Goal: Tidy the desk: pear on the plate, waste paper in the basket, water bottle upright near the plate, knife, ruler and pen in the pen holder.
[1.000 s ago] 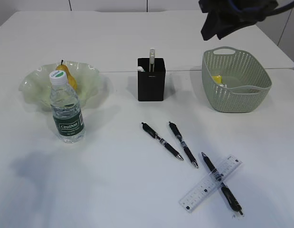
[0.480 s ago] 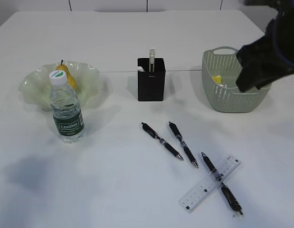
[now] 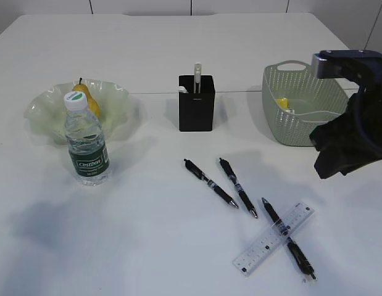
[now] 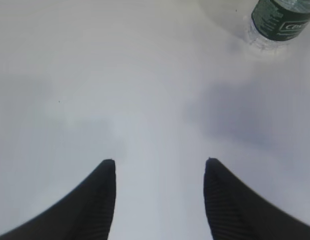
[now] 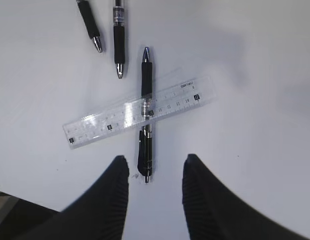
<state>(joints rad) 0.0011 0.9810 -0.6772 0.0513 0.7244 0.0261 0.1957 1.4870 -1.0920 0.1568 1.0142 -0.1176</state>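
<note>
lowered from the basket [image 3: 305, 111], right hand [image 5: 155, 170] hovers short of ruler [image 5: 139, 113].

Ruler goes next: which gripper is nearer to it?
Right. The right gripper hovers part open, still well up and short of the ruler and the pen crossing it; the left gripper is over bare desk near the water bottle.

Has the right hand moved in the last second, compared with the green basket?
Yes. The right hand has come from above the basket's far rim down past its right side, toward the crossed pen and ruler.
</note>
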